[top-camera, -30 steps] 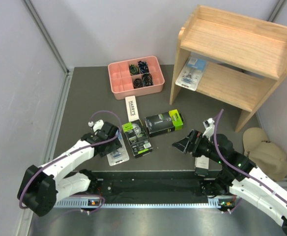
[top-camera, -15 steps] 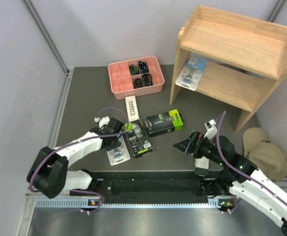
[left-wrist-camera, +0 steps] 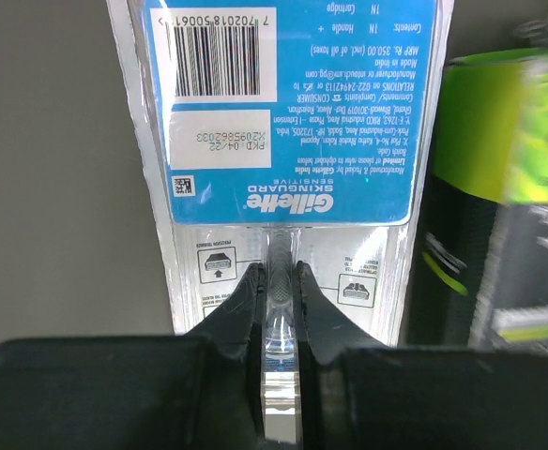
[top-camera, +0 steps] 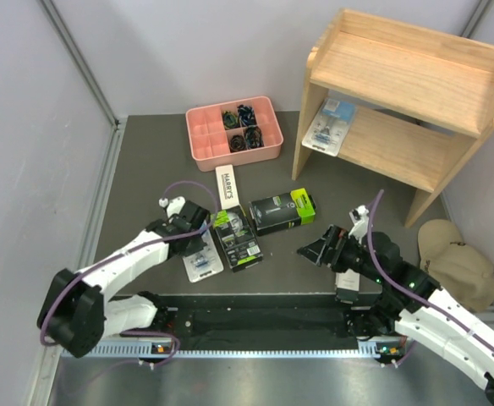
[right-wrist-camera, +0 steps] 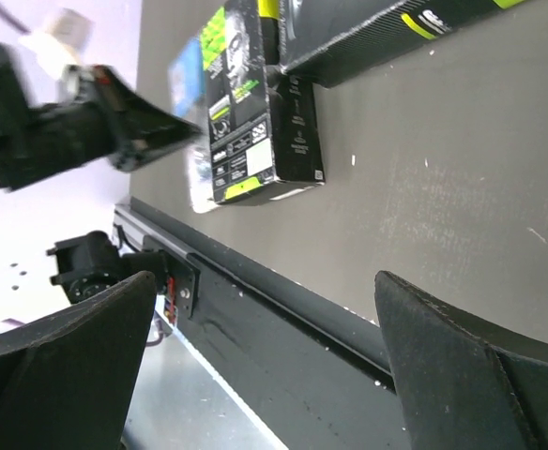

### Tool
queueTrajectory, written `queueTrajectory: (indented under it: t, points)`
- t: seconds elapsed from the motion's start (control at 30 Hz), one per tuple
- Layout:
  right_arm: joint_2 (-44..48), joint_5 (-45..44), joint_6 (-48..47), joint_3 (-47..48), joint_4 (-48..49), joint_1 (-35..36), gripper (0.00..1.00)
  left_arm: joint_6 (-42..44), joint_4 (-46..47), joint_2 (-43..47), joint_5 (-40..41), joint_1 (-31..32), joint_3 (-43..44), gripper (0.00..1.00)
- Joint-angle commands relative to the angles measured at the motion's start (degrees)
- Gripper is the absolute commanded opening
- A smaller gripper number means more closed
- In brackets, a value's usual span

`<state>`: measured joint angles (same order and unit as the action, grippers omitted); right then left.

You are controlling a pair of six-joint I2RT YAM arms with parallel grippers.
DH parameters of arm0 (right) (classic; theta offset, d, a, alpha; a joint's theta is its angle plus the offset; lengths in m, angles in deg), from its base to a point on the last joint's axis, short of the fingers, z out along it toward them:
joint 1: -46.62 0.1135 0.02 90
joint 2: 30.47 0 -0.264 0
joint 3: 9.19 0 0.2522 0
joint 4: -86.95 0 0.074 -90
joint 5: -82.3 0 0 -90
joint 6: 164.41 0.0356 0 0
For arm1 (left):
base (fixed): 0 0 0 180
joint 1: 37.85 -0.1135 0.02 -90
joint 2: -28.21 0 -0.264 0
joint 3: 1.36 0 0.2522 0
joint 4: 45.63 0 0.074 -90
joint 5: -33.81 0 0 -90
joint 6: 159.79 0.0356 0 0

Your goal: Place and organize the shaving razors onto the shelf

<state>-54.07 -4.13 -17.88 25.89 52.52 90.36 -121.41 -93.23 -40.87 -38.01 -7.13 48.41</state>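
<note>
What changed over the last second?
The left gripper shifted slightly forward over the blister pack and closed on its clear centre ridge. The right gripper is still open and hovering. The black boxes and shelf have not moved.

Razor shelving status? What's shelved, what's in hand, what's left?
Done: first blister pack lies on the shelf, lower tier. In hand: left gripper pinches the second blister pack, not yet lifted. Left on the table: near black box, far black box, white box. Right gripper open, empty.

Blister pack point(left-wrist-camera: 283, 141): Gillette Skinguard Sensitive (upside down); white box point(top-camera: 228, 186): HARRY'S.
</note>
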Motion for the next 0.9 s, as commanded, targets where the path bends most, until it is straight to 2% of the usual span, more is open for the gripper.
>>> queueTrajectory:
  t: [0.0,0.17,0.33,0.57,0.63,0.73,0.87]
  points:
    - [-2.0,0.1,-1.7,3.5,3.2,0.2,0.99,2.2,-4.6,8.8,3.2,-0.3,5.3,0.0]
    - [-5.0,0.8,-2.2,5.6,6.2,0.3,0.99,8.0,-7.9,14.7,1.2,-0.3,10.1,0.0]
    - [-8.2,2.9,-2.6,7.4,8.2,0.3,0.99,15.2,-6.2,16.1,-7.3,-0.2,12.1,0.0]
    - [-9.7,4.5,-1.7,7.6,12.2,0.3,0.99,23.2,0.8,13.5,-26.3,0.0,10.1,0.0]
    - [-10.2,4.7,-1.3,7.4,13.0,0.3,0.99,23.3,2.8,13.4,-29.0,1.3,8.9,0.0]
    - [-10.8,5.5,-0.4,6.5,15.3,0.3,0.99,23.3,6.9,14.2,-29.2,6.1,8.0,0.0]
    - [-12.2,7.0,1.6,4.4,19.9,0.2,0.99,24.1,8.7,13.0,-22.6,15.6,9.5,0.0]
